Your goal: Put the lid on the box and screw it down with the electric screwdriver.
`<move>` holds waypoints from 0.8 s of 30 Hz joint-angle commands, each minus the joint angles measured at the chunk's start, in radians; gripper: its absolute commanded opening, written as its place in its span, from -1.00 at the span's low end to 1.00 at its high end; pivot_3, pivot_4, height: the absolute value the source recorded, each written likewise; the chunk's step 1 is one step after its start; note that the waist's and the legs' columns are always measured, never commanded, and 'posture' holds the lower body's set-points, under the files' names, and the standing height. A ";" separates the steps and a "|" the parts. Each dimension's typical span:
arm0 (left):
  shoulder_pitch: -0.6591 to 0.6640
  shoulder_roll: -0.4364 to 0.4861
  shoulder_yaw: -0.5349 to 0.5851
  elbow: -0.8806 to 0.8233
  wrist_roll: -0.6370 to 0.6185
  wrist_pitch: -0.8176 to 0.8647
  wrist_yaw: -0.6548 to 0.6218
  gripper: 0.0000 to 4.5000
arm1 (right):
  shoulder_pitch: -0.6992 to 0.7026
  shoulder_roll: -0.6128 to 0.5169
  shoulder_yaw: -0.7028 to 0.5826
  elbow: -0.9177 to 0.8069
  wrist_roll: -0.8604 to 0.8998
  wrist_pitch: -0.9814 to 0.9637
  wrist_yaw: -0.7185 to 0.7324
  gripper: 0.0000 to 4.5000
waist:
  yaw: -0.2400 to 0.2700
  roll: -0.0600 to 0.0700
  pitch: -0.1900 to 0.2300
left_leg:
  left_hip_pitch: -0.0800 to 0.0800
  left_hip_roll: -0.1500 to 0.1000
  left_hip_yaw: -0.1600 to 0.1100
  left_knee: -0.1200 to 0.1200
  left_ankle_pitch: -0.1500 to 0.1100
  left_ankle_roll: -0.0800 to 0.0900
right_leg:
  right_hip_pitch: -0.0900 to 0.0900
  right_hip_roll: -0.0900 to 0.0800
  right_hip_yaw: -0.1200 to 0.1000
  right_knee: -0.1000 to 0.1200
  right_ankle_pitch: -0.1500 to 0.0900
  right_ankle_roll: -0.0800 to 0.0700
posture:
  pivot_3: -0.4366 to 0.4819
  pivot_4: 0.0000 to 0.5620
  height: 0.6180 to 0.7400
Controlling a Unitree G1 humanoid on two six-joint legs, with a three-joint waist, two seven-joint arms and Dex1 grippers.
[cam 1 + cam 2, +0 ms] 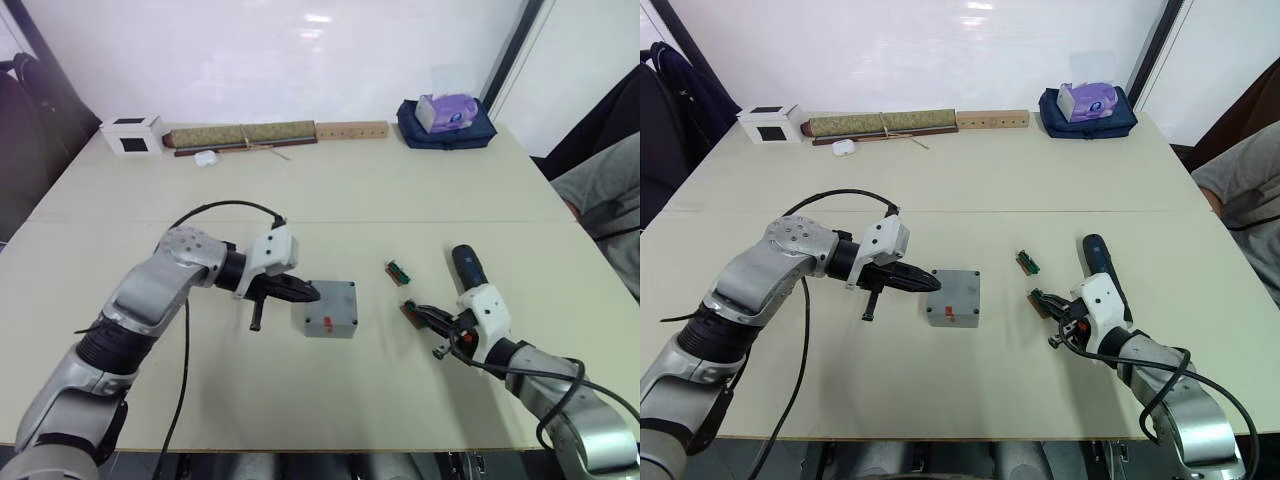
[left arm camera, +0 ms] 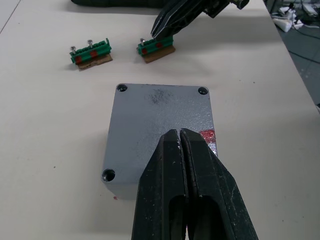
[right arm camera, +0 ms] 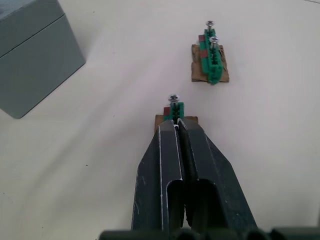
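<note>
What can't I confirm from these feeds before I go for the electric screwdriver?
- Lid: the left end effector covers one corner in the left wrist view, so that hole can't be checked.
- Box interior: hidden under the lid.
- Electric screwdriver: its near end is behind the right wrist in the head views.
- Nearer green screw holder: partly behind the right end effector, contact unclear.

lid (image 2: 160, 120): grey, red patch nr edge
box (image 1: 330, 320): grey
green parts (image 2: 90, 51): green w/ red dots, brown base
electric screwdriver (image 1: 468, 266): dk blue-black
table (image 1: 330, 185): beige
</note>
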 commanded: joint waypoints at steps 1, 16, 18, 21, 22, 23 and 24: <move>-0.004 0.008 0.025 0.003 0.004 -0.019 0.005 -1.00 | -0.008 -0.004 -0.043 -0.052 0.027 -0.004 -0.010 -0.99 | 0.000 0.000 0.000 | 0.000 0.000 0.000 0.000 0.000 0.000 | 0.000 0.000 0.000 0.000 0.000 0.000 | -0.05 -0.47 1.00; 0.025 0.039 0.156 0.080 -0.073 0.048 0.018 -1.00 | -0.187 0.004 0.035 -0.226 0.149 0.106 -0.033 -0.99 | -0.007 0.000 0.000 | 0.000 0.001 -0.002 0.000 0.000 0.000 | 0.000 0.000 0.000 0.000 0.000 0.000 | -0.05 -0.47 1.00; 0.053 0.051 0.166 0.056 -0.088 0.063 0.016 -1.00 | -0.234 0.025 0.087 -0.210 0.137 0.113 -0.050 -0.99 | -0.007 0.001 0.000 | 0.000 0.002 -0.001 0.000 0.000 0.000 | -0.001 0.000 0.000 0.000 0.000 0.000 | -0.05 -0.47 1.00; 0.097 0.049 0.199 -0.007 -0.116 0.100 0.064 -1.00 | -0.279 0.062 0.169 -0.156 0.095 0.086 -0.066 -0.99 | -0.001 0.001 0.001 | 0.000 0.002 -0.002 0.000 0.000 0.001 | -0.001 0.000 0.000 0.000 0.000 0.000 | -0.05 -0.47 1.00; 0.105 0.046 0.208 -0.021 -0.125 0.112 0.078 -1.00 | -0.285 0.067 0.185 -0.146 0.086 0.078 -0.065 -0.99 | 0.001 0.000 0.001 | -0.001 0.002 -0.002 0.000 0.000 0.001 | -0.001 0.000 0.000 0.000 0.000 0.000 | -0.05 -0.47 1.00; 0.111 0.042 0.216 -0.034 -0.138 0.127 0.089 -1.00 | -0.289 0.068 0.199 -0.140 0.079 0.072 -0.061 -0.99 | 0.003 0.000 0.001 | -0.001 0.002 -0.003 0.000 0.000 0.001 | -0.001 -0.001 0.000 0.000 0.000 0.000 | -0.05 -0.47 1.00; 0.116 0.041 0.214 -0.046 -0.142 0.135 0.096 -1.00 | -0.293 0.067 0.210 -0.135 0.074 0.066 -0.057 -0.99 | 0.004 0.000 0.001 | -0.002 0.002 -0.003 0.000 0.000 0.001 | -0.001 -0.002 0.000 0.000 0.000 0.000 | -0.05 -0.47 1.00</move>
